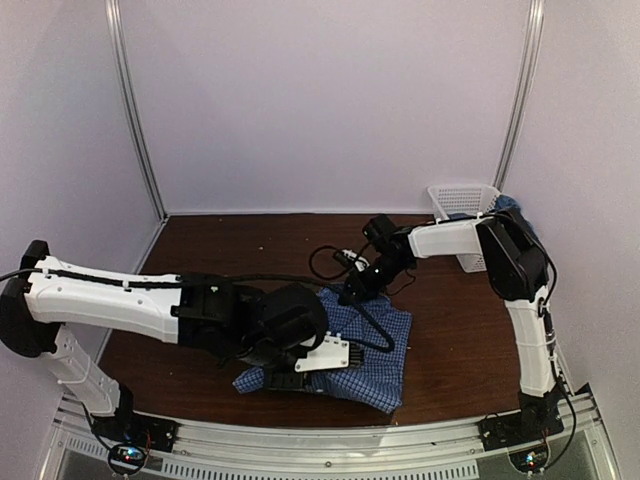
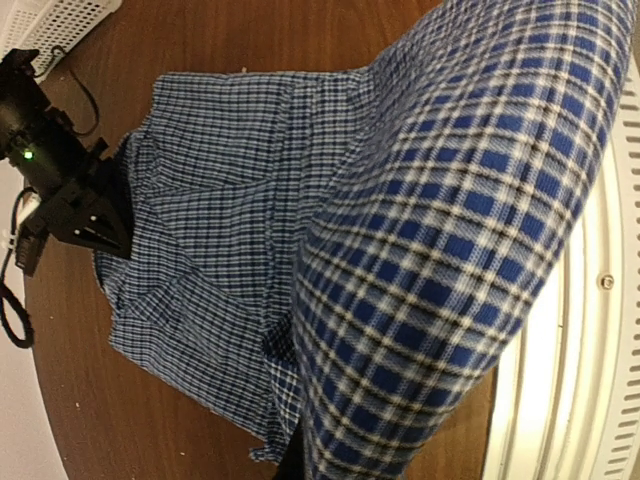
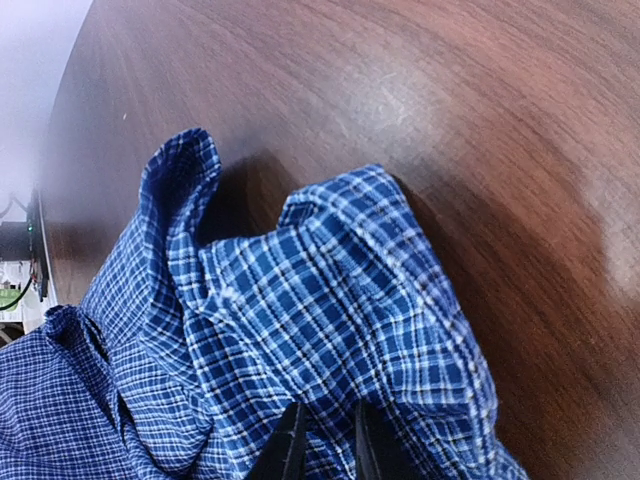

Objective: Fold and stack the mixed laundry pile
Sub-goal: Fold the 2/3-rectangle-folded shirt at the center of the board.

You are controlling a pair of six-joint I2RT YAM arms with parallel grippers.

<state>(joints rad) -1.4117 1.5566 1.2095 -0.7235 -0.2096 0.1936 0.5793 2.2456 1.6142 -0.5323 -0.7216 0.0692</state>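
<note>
Working across the dark surface (image 1: 250,240), I judged the job barely begun: the checked shirt (image 1: 375,350) lay rumpled near the front edge, not yet folded, and nothing was stacked. Bare wood lay open behind it and to my left for spreading, while the near rail sat close. The white basket (image 1: 462,200) stood in the far right corner, with the teal t-shirt (image 1: 510,205) only a scrap of blue at its rim. My left pincer (image 1: 288,380) was pressed together on a lifted shirt flap. My right pincer (image 3: 325,445) pinched the far hem.
</note>
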